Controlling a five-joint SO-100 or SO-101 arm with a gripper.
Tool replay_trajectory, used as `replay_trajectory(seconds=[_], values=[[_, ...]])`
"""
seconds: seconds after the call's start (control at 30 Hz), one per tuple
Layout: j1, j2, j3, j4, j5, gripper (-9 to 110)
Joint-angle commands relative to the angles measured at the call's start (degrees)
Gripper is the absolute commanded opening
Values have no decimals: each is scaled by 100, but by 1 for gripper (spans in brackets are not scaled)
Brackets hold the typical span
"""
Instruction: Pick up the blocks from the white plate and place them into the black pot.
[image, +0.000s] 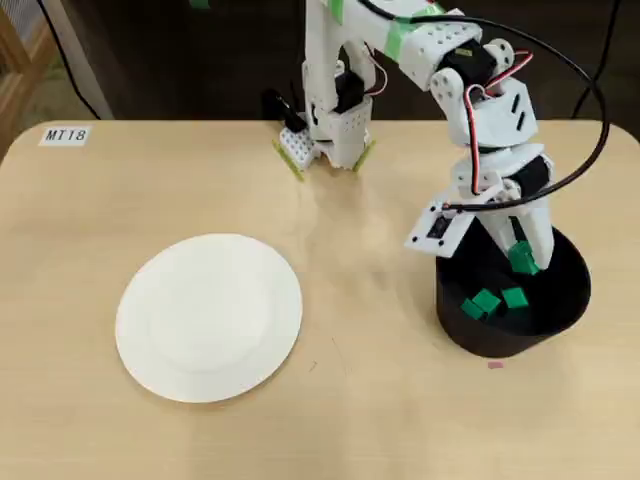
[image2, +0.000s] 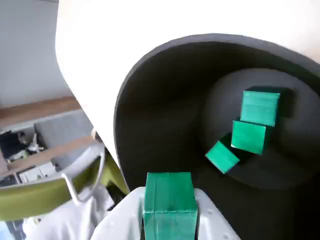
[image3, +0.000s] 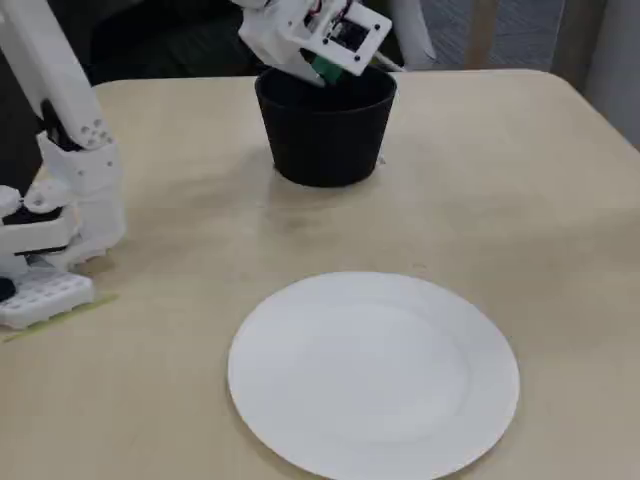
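My gripper (image: 523, 260) is shut on a green block (image2: 170, 204) and holds it just above the rim of the black pot (image: 500, 345). In the wrist view the block sits between the white fingers at the bottom edge, over the pot's inner wall (image2: 160, 115). Three more green blocks (image2: 248, 136) lie together on the pot's floor, and they also show in the overhead view (image: 500, 299). The white plate (image: 208, 316) is bare. In the fixed view the gripper (image3: 325, 68) hangs over the pot (image3: 325, 130), with the plate (image3: 373, 375) in front.
The white arm base (image: 325, 130) stands at the table's back edge, and at the left in the fixed view (image3: 50, 230). A label "MT18" (image: 66, 135) is stuck at the back left corner. A green chair (image2: 50, 195) stands beyond the table edge.
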Motion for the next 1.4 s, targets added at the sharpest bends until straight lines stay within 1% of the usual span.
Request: replay_trajectory(seconds=[0.0, 0.03, 0.07, 0.1, 0.13, 0.2, 0.23, 0.33, 0.37, 0.4, 0.43, 0.53, 0.63, 0.77, 0.87, 1.03, 1.2, 1.37], values=[[79, 35, -26, -79, 44, -2], [88, 35, -26, -79, 70, -2], [88, 35, -26, -35, 35, 6], [79, 53, -9, -9, -44, 17], [70, 88, 35, -9, -105, 25], [53, 132, 62, 26, -158, 33], [53, 158, 62, 53, -158, 34], [158, 413, 62, 237, -167, 25], [255, 536, 62, 299, -141, 17], [378, 677, 62, 343, -79, 4], [545, 853, 62, 466, -9, -2], [1371, 1872, 334, 958, -202, -2], [2382, 3454, 1441, 686, -185, -2], [3129, 4430, 2276, 879, -281, -2], [3270, 5265, 3023, 861, -176, -2], [3138, 6759, 4342, 914, 149, -2], [3313, 8394, 5563, 1283, 229, -2], [3182, 8420, 6012, 1362, 123, -2]])
